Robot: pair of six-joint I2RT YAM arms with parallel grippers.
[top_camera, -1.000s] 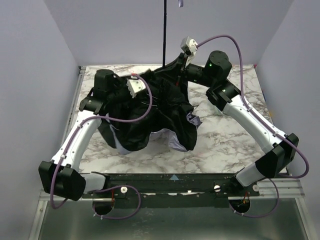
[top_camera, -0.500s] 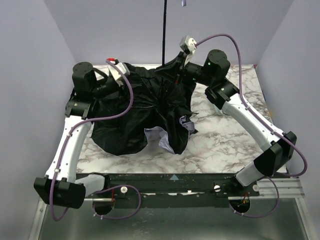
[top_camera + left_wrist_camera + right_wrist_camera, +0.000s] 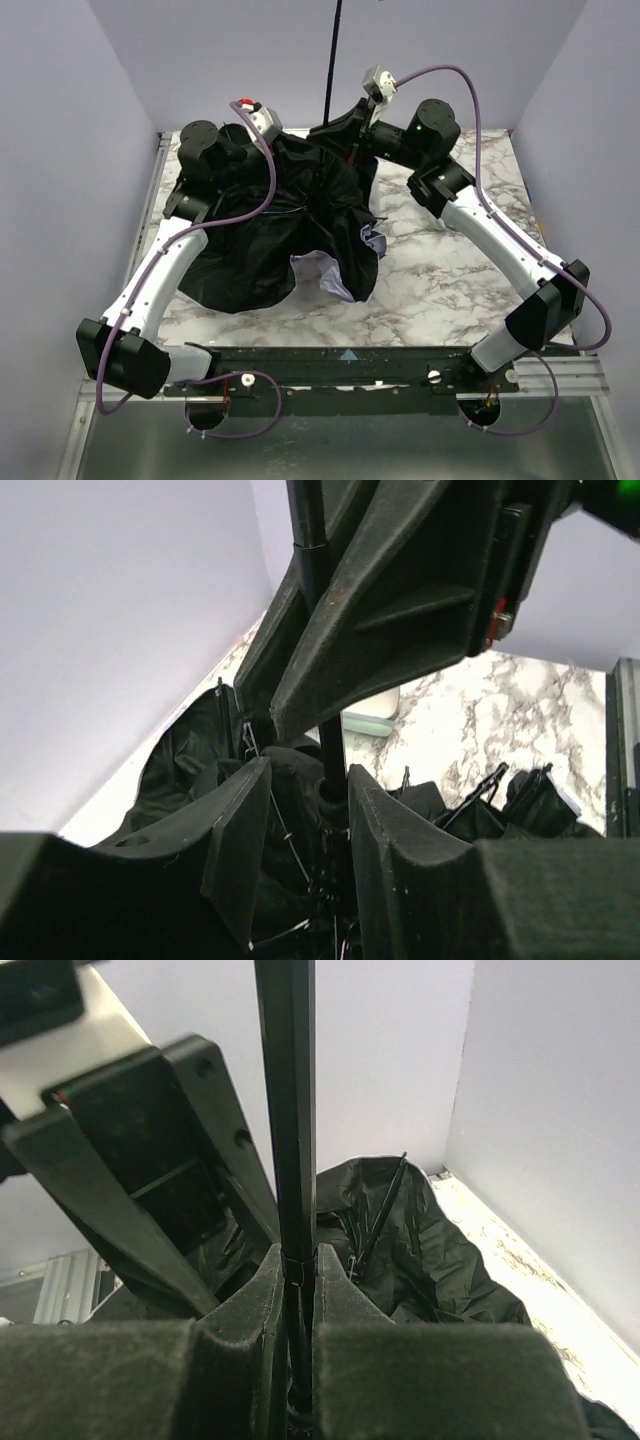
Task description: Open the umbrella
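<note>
The umbrella's canopy lies on the marble table, black underside up, with a pale lavender fold showing at its front edge. Its thin black shaft stands upright and runs out of the top of the view, so the handle is out of sight. My right gripper is shut on the shaft just above the ribs, as the right wrist view shows. My left gripper is open, with its fingers on either side of the shaft's base. A mint-green case lies beyond it.
Pale walls close in the table on the left, back and right. The canopy covers the table's back left. Bare marble shows on the right and front. Thin ribs stick up from the folds near my left gripper.
My left arm swung out to the far left, dragging the canopy with it. It has come back in to the shaft's base. The right gripper has stayed on the shaft.
</note>
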